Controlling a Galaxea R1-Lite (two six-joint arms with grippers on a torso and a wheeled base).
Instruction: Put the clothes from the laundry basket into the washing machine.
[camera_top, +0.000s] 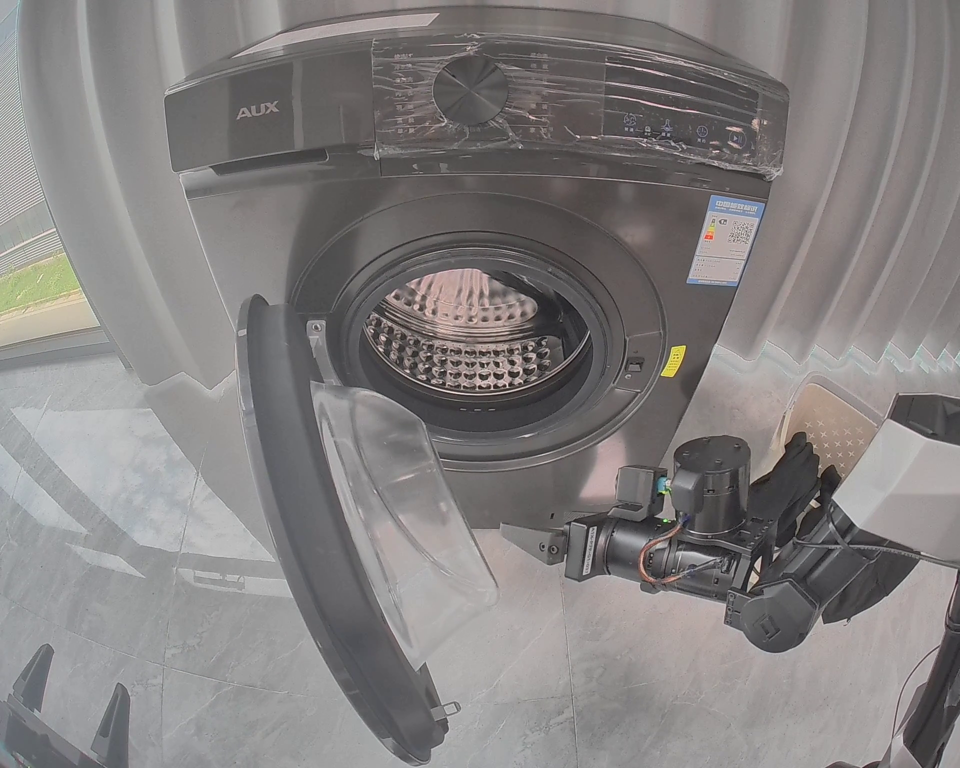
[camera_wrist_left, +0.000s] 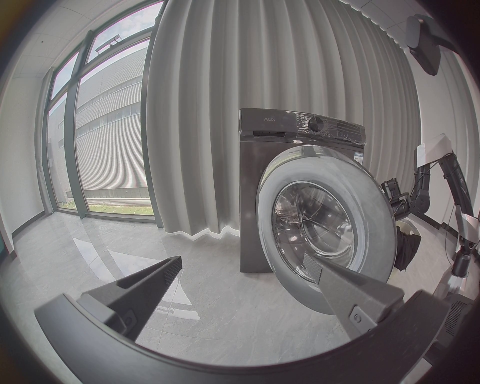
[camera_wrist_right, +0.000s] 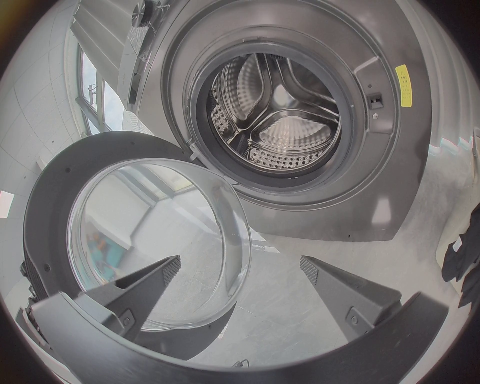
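1. The washing machine stands with its door open and its drum looks empty, so nothing appears loaded.
2. Dark clothes sit at the laundry basket, far right.
3. The right gripper is below the machine's opening and the left gripper is near left. Both have fingers apart and are empty.

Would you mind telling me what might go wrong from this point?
The open door juts out beside the right end effector; a sideways swing may strike it. Dark clothes hang over the laundry basket rim beside that arm, so it might snag them onto the floor.
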